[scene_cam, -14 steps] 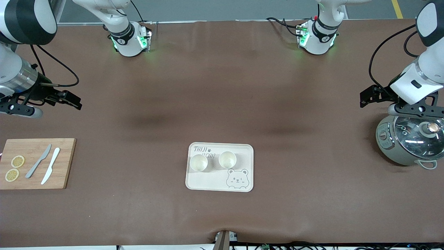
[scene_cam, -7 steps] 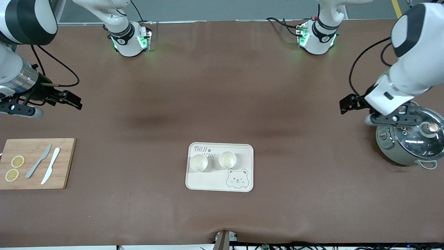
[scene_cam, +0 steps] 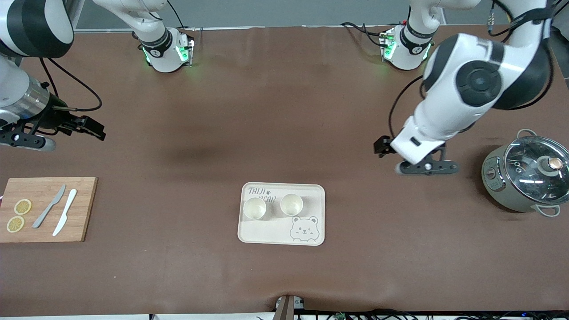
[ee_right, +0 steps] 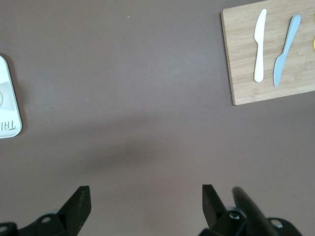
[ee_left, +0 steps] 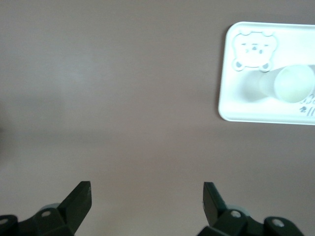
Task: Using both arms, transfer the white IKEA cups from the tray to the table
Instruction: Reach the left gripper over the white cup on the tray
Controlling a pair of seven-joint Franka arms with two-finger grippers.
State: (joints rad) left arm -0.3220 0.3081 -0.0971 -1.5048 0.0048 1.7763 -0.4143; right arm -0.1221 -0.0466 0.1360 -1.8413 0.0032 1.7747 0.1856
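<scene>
Two white IKEA cups [scene_cam: 254,208] [scene_cam: 291,204] stand upright side by side on a cream tray with a bear drawing [scene_cam: 266,233] at the middle of the table. My left gripper [scene_cam: 426,168] is open and empty, over bare table between the tray and the pot. In the left wrist view, the gripper [ee_left: 146,194] is open over brown mat, with the tray [ee_left: 236,103] and one cup [ee_left: 294,83] ahead. My right gripper [scene_cam: 24,140] waits, open and empty, at the right arm's end of the table; its wrist view [ee_right: 145,196] shows bare mat below.
A wooden cutting board [scene_cam: 82,209] with two knives and two lemon slices lies at the right arm's end; it also shows in the right wrist view [ee_right: 246,73]. A grey-green pot with a glass lid [scene_cam: 526,178] stands at the left arm's end.
My left arm has swung from over the pot toward the middle of the table, closer to the tray. The right arm has not moved. The cups stay on the tray.
</scene>
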